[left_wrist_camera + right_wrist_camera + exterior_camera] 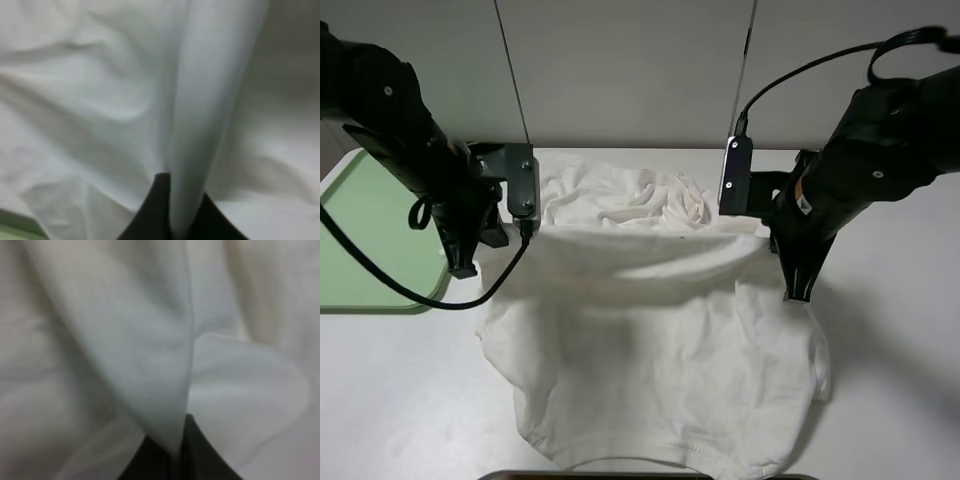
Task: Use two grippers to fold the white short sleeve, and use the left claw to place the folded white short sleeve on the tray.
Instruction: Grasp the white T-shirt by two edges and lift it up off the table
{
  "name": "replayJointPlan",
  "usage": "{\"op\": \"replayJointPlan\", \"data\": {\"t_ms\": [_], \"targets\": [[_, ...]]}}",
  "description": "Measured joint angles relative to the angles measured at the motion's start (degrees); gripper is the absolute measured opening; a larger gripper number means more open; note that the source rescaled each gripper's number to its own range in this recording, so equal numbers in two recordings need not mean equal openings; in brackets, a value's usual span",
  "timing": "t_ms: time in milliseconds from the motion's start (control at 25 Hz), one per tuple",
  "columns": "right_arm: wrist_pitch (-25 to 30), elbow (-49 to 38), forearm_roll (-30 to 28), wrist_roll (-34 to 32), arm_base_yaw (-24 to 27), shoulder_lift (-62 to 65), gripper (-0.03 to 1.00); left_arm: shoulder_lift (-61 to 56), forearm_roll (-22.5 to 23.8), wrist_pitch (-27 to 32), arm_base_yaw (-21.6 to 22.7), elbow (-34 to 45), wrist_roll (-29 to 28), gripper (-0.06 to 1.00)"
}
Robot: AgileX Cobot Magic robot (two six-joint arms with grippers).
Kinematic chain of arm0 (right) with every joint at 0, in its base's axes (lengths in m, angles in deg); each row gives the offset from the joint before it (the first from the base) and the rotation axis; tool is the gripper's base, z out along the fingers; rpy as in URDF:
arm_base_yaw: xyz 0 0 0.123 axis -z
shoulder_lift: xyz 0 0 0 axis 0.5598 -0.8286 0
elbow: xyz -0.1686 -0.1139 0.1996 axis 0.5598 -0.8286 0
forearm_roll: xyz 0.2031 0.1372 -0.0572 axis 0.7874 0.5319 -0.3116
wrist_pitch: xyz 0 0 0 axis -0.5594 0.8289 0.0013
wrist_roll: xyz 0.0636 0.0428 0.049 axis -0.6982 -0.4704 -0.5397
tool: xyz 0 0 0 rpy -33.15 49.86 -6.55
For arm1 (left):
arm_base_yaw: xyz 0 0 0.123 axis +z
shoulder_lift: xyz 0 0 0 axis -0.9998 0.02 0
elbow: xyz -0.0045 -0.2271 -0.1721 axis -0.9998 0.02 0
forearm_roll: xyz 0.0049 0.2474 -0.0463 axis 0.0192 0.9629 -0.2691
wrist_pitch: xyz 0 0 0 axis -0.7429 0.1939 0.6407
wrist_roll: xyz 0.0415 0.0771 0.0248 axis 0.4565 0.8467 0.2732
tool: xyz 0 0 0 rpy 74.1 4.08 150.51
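**Both tools clamped on the shirt, a fold stretched between them**

The left tool (pixel 464 264) and the right tool (pixel 798 290) are each clenched on a thin pinch of the white T-shirt (pixel 660 370), and the wrist views show cloth rising straight out of the shut jaws. I'd worry about how little fabric each one holds. A sharp pull could slip an edge free, and if the arms travel unevenly the fold will land crooked or drag the rumpled heap toward the bench's far edge. The shirt lies mid-bench with its hem toward the near edge. One tool grips each side of it, with a taut band running between them. The green tray (pixel 365 225) waits at the left edge of the bench (pixel 905 400), just beyond the left tool.
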Motion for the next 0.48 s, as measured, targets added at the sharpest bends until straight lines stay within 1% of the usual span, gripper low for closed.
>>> {"op": "replayJointPlan", "data": {"t_ms": [200,240,280,360,400,480], "targets": [[1.16,0.0,-0.79,-1.14,0.0,7.67,0.0,-3.87,0.12,-1.09,-1.85,0.0,-0.02,0.0],[1.28,0.0,-0.79,-1.35,0.0,9.41,0.0,-5.84,0.12,-1.72,-3.51,0.0,-0.07,0.0],[1.35,0.0,-0.79,-1.53,0.0,11.94,0.0,-5.84,0.12,-1.72,-3.51,0.0,-0.07,0.0],[1.68,0.0,-0.87,-1.73,0.0,18.21,0.0,-8.96,0.12,-2.81,-7.45,0.0,-0.66,0.0],[1.68,0.0,-0.87,-1.73,0.0,18.21,0.0,-10.23,0.12,-3.14,-8.97,0.0,-0.78,0.0],[2.07,-0.05,-0.9,-1.73,0.0,22.23,0.0,-13.27,0.12,-3.4,-11.89,0.0,-0.9,0.0]]}}
